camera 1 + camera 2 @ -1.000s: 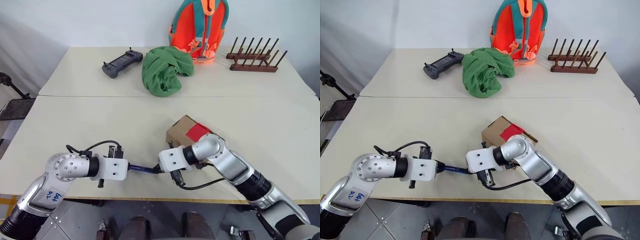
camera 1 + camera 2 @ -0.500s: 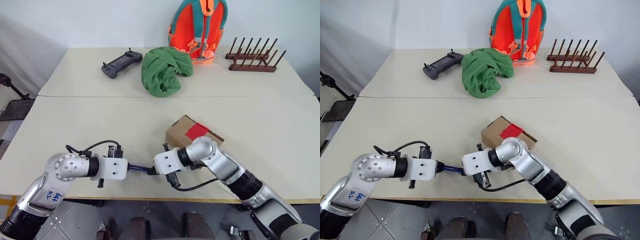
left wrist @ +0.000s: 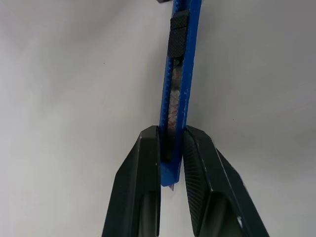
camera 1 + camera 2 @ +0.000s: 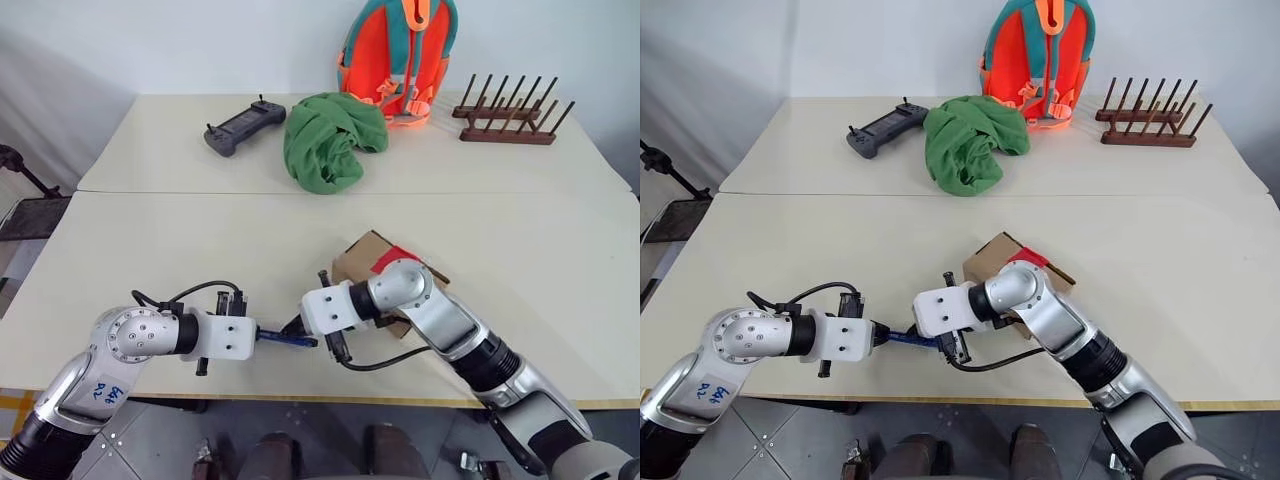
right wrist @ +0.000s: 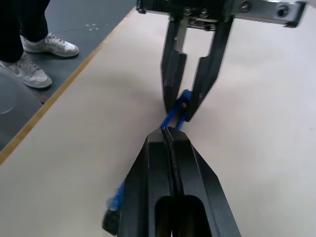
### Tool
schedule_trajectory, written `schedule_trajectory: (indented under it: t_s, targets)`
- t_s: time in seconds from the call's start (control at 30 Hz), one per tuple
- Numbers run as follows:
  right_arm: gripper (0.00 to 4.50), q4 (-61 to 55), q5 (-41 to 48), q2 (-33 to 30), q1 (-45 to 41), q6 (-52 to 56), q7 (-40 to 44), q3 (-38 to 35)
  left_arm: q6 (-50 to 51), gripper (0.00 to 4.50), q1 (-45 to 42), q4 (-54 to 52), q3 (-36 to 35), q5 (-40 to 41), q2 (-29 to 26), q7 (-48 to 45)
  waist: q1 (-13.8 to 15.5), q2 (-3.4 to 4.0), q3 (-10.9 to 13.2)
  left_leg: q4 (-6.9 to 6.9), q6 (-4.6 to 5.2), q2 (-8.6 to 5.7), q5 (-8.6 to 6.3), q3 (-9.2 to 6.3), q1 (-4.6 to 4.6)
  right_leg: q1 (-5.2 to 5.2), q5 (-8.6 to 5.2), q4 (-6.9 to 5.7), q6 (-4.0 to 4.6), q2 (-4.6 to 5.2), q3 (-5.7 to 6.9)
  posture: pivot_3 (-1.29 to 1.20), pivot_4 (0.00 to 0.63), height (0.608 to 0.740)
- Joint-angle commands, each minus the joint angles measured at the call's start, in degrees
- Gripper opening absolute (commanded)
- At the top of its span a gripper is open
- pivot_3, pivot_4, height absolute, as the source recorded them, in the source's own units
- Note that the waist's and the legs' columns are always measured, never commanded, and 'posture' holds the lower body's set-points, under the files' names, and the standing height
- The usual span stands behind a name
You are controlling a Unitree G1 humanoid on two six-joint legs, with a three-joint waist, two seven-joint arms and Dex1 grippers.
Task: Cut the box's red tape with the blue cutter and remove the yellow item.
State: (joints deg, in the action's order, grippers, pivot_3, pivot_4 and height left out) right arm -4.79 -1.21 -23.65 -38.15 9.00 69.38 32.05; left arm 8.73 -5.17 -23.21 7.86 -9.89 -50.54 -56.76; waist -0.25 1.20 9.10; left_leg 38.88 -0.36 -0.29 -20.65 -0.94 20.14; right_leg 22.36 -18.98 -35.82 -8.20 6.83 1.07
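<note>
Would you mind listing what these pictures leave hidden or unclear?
- Yellow item: nothing of it shows; the box looks closed.
- Red tape: in the eye views, mostly hidden behind the right arm.
- Blue cutter: its far end is cut off by the left wrist view's edge.

Matt brown cardboard box point(image 4: 362, 258), glossy blue plastic cutter point(image 3: 178, 94), soft green cloth point(image 4: 330, 140), wood rack point(image 4: 508, 115)

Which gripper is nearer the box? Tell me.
Right. The right gripper hangs just in front of the box, its arm crossing over it; the left gripper, shut on the blue cutter, sits farther left.
</note>
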Motion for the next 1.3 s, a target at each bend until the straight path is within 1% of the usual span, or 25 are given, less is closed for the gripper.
schedule_trajectory:
  t_s: [0.03, 0.13, 0.23, 0.47, 0.87, 1.07, 1.17, 1.3]
  targets:
    - [0.03, -1.7, 0.43, -0.87, 0.22, -0.43, 0.37, -0.84, 1.61, 0.56, 3.02, 3.96, 5.88, -2.1, 0.26, -1.62, 0.0, 0.0, 0.0, -0.01, 0.0, 0.0, 0.0, 0.0, 0.0, 0.0, 0.0, 0.02, 0.0, 0.0, 0.0, 0.0, 0.15, 0.74]
    - [0.03, -1.06, -0.27, -1.59, 0.83, -0.97, 0.36, -0.14, 1.65, 0.56, 2.75, 4.18, 5.91, -2.18, 0.33, -1.6, 0.0, 0.0, 0.0, -0.01, 0.0, 0.0, 0.0, 0.0, 0.0, 0.0, 0.0, 0.03, 0.0, 0.0, 0.01, 0.0, 0.15, 0.74]
    - [0.03, 2.11, -2.69, -1.88, 1.46, -3.01, -0.64, 1.04, 1.71, 0.56, 2.41, 4.35, 5.99, -2.27, 0.46, -1.57, 0.03, 0.0, 0.0, -0.01, 0.0, 0.0, 0.0, 0.01, 0.0, -0.02, 0.0, 0.07, 0.0, 0.0, 0.01, 0.0, 0.15, 0.74]
    - [0.03, 3.24, -2.12, -0.8, 2.22, -3.88, 0.25, 1.64, 1.86, 0.56, 2.37, 4.38, 5.76, -2.31, 0.41, -1.51, 0.03, 0.01, 0.0, -0.01, 0.0, 0.0, 0.0, 0.01, 0.01, -0.02, 0.0, 0.09, 0.01, -0.01, 0.01, 0.0, 0.15, 0.74]
    - [0.03, 8.9, -4.81, 4.47, -0.33, -6.04, -0.96, 2.97, 1.84, 0.56, 2.09, 4.44, 5.71, -2.24, 0.71, -1.29, -0.05, 0.01, 0.0, -0.02, -0.02, 0.01, 0.02, 0.01, 0.0, -0.03, -0.02, 0.1, 0.03, 0.0, 0.0, 0.0, 0.15, 0.74]
    - [0.03, 9.92, -5.0, 5.67, -1.04, -6.44, -0.82, 2.8, 2.02, 0.56, 2.08, 4.37, 5.59, -2.25, 0.91, -1.11, -0.03, 0.01, 0.0, -0.02, -0.04, 0.01, 0.05, 0.0, 0.0, -0.03, -0.02, 0.09, 0.05, 0.08, 0.0, 0.0, 0.15, 0.74]
    - [0.03, 9.96, -4.91, 5.77, -1.26, -6.45, -0.59, 2.56, 2.2, 0.56, 2.12, 4.25, 5.53, -2.22, 1.06, -0.98, 0.0, 0.02, 0.0, -0.06, -0.04, -0.02, 0.08, 0.0, -0.01, -0.03, -0.04, 0.08, 0.07, 0.39, 0.08, 0.0, 0.15, 0.74]
    - [0.03, 5.87, -2.54, 4.79, -1.63, -2.46, -0.54, -0.97, 2.31, 0.56, 2.08, 4.44, 4.51, -1.68, 1.69, -0.03, 0.09, 0.03, 0.01, -0.07, -0.02, -0.08, 0.09, 0.0, 0.01, -0.03, -0.04, 0.08, 0.07, 0.45, 0.18, 0.0, 0.15, 0.74]
